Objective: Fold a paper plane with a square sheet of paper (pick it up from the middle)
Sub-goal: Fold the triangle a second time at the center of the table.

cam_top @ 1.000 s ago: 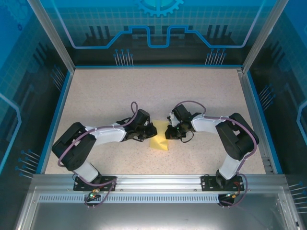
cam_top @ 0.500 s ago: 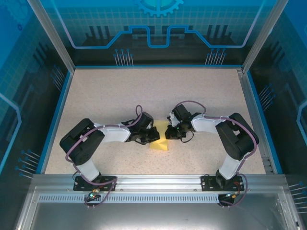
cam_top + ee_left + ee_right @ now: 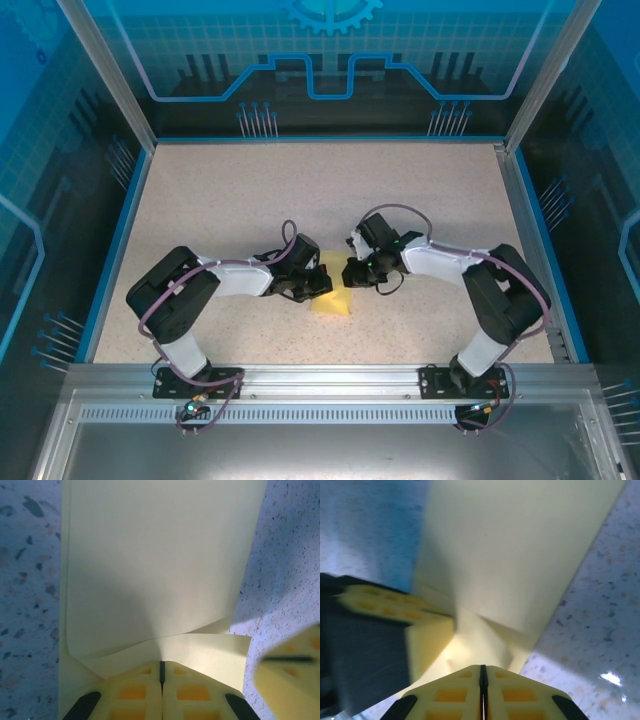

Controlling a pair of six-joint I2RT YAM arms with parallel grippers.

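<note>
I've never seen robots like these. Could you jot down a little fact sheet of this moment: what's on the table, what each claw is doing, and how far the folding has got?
Surface: speckled table
Object: square sheet of paper, pale yellow, between the two arms
Left gripper: shut, pinching one edge of the sheet
Right gripper: shut, pinching the other side
Paper shape: folded over, with a bent flap by the left gripper, smooth further out
Plane: no dart shape yet
</note>
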